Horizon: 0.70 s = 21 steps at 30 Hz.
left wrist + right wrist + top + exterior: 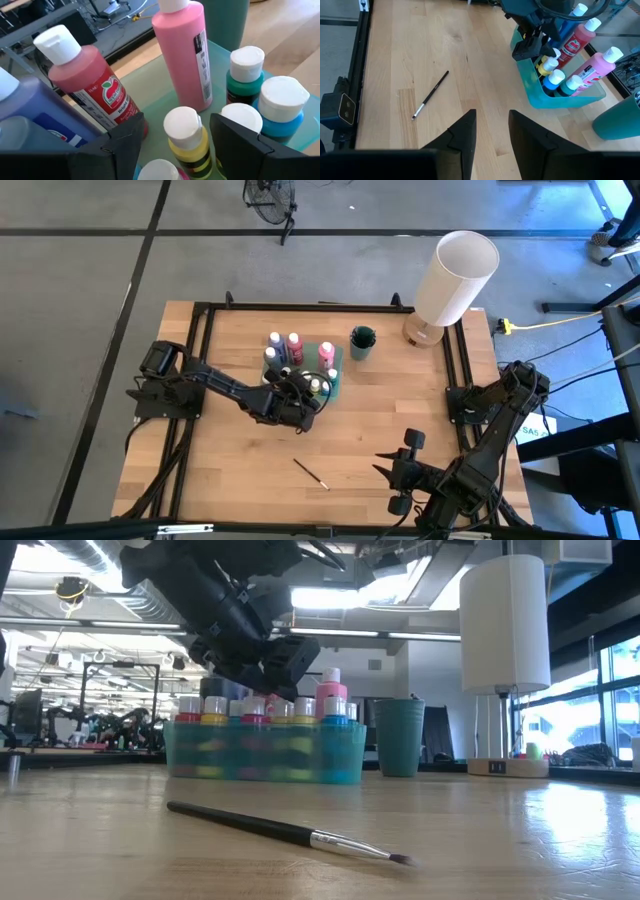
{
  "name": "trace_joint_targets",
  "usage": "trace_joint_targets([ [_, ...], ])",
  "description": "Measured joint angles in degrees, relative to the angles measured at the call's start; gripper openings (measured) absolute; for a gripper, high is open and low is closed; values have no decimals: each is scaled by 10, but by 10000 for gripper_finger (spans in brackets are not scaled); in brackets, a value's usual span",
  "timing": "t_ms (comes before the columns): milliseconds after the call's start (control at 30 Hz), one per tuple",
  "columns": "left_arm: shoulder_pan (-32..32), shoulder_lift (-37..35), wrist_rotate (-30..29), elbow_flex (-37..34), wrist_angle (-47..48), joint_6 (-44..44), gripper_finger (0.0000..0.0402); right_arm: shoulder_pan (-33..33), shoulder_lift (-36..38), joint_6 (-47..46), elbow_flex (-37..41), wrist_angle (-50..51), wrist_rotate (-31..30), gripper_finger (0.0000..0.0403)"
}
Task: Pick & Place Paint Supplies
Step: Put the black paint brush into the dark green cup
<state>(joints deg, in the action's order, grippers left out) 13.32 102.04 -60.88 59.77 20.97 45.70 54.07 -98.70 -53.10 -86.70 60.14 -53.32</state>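
Between open left gripper (175, 150) jaws, yellow bottle (186, 137) (white-capped), in teal tray (545, 100)

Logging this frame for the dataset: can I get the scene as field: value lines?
left gripper: open, over the teal bin, fingers astride a yellow bottle
right gripper: near table edge, holding nothing
bin contents: pink bottle, red bottle, smaller capped bottles
brush: lying loose on the table, outside the bin
cup: upright beside the bin
white cylinder: at far right corner
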Motion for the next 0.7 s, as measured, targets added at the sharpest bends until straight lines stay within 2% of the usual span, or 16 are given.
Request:
trace_joint_targets([
  [233, 9, 0, -21, 5, 2, -19, 224, 0, 0, 0, 0, 0, 0, 117],
  [500, 29, -1, -42, 49, 8, -82, 224, 0, 0, 0, 0, 0, 0, 117],
  [700, 53, -1, -36, 99, 107, -96, 224, 0, 0, 0, 0, -1, 2, 117],
])
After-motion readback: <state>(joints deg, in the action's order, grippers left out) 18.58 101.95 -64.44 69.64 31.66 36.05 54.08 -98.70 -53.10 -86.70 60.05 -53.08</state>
